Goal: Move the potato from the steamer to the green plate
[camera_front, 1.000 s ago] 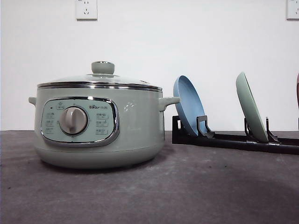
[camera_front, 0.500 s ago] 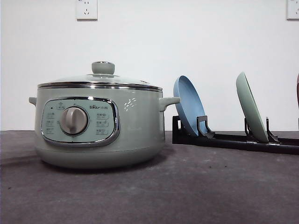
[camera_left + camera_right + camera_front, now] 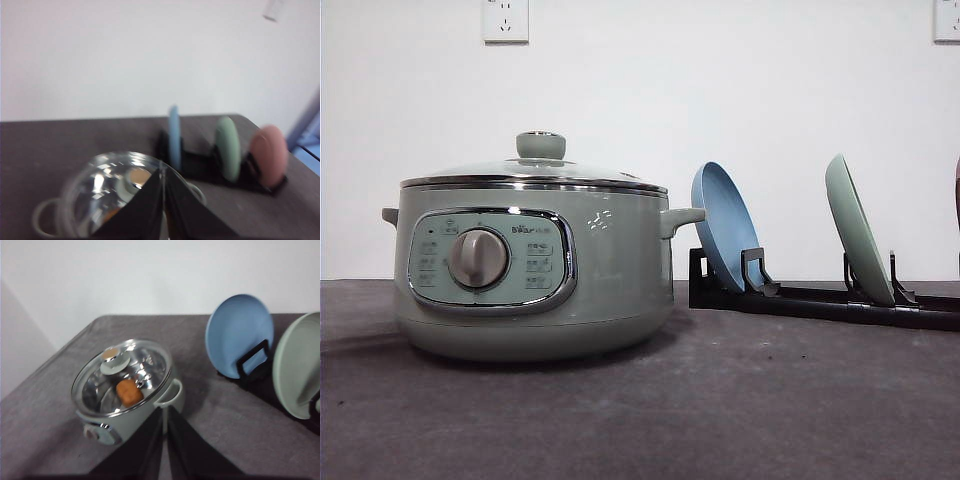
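Nothing on the table has shifted in the last second: potato (image 3: 129, 392) sits inside the steamer (image 3: 535, 270) under its glass lid (image 3: 122, 374). Green plate (image 3: 858, 228) stands upright in the rack (image 3: 820, 300). Left gripper (image 3: 163, 210) and right gripper (image 3: 165, 450) both look pressed closed and empty, so lifting the lid likely comes first.

We saw a dark grey counter (image 3: 740, 400) under a white wall. At three o'clock stood a black rack (image 3: 800, 297) holding a blue plate (image 3: 722, 226) on edge, tilted back. A pink plate (image 3: 268, 155) stood at the rack's far end. Two wall sockets (image 3: 505, 19) sat at eleven and two o'clock.
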Motion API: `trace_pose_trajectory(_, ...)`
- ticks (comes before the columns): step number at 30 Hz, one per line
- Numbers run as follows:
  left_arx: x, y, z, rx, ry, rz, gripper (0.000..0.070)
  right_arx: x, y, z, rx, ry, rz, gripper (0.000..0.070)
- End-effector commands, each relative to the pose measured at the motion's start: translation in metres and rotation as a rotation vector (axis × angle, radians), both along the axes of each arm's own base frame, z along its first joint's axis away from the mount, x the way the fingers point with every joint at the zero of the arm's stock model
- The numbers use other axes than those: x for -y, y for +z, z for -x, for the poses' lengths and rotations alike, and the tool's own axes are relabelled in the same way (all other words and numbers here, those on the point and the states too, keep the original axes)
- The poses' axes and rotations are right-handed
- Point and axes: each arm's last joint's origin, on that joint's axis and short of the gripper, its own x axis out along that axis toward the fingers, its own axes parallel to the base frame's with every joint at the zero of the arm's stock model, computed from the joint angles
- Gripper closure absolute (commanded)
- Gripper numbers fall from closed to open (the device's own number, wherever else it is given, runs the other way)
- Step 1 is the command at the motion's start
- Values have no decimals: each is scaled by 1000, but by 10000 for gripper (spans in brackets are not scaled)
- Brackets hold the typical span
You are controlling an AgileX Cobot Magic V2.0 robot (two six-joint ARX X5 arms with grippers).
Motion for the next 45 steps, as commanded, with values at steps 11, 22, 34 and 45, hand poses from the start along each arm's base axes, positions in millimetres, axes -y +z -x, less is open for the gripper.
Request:
trace_pose_trajectory(11, 21, -6, -15, -62, -264, -144, 700, -12, 1, -22, -29, 143, 80, 696)
trace_pose_trajectory(22, 26, -8, -22, -80, -281, -152, 656, -13, 0, -23, 11, 163, 130, 696)
trace_pose_trajectory(34, 27, -9, -25, -81, -282, -152, 123, -13, 0, -23, 1, 155, 120, 213)
trace_pose_trajectory(45, 27, -8, -24, -80, -285, -150, 0, -13, 0, -23, 0, 156, 119, 105)
